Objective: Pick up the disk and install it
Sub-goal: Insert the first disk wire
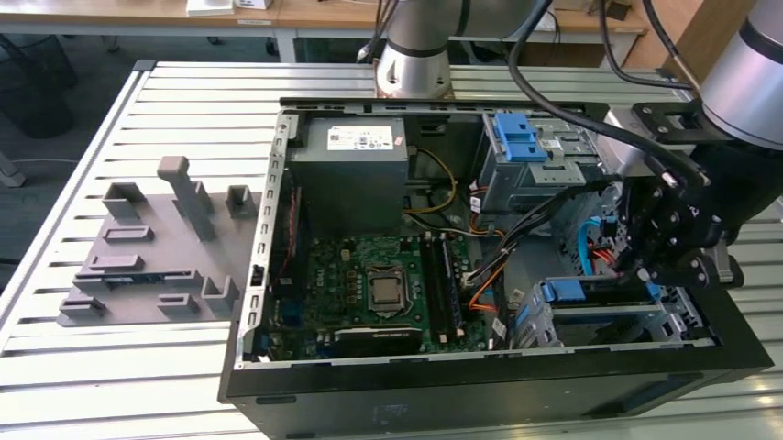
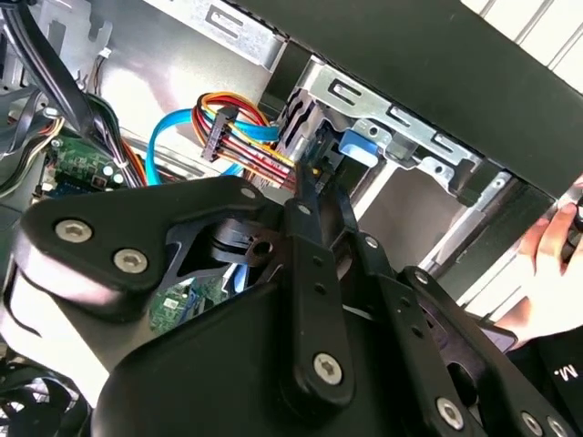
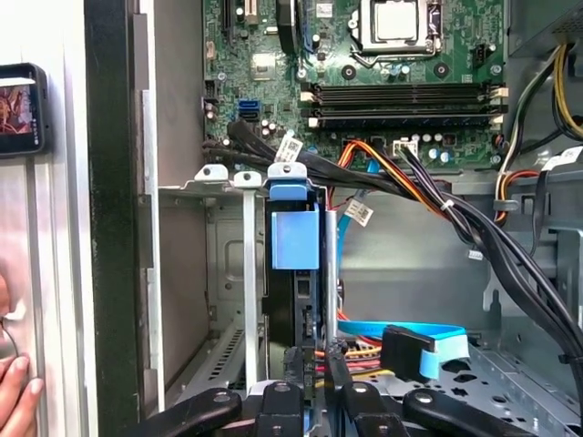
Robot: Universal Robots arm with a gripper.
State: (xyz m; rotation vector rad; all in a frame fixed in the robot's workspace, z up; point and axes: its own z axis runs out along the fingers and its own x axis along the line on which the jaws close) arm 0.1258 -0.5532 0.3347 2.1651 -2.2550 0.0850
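The disk (image 3: 296,228) stands on edge in a slot of the grey drive cage (image 3: 246,273), at the case's front corner; its blue carrier tab faces the motherboard. In the exterior view the disk (image 1: 575,291) shows as a blue strip on top of the cage (image 1: 636,323). My black gripper (image 1: 639,268) hangs right over it. In both wrist views the fingertips are close together at the disk's rear edge, but the gripper (image 3: 319,362) (image 2: 310,187) is still part open and not yet shut on the disk (image 2: 360,146).
Orange, red and blue cables (image 3: 428,350) run beside the cage. The motherboard (image 1: 380,284), power supply (image 1: 355,156) and a second cage with blue latches (image 1: 526,137) sit in the open case. A grey fixture plate (image 1: 159,247) lies at the exterior view's left. A person's hand (image 2: 547,255) is just outside the case.
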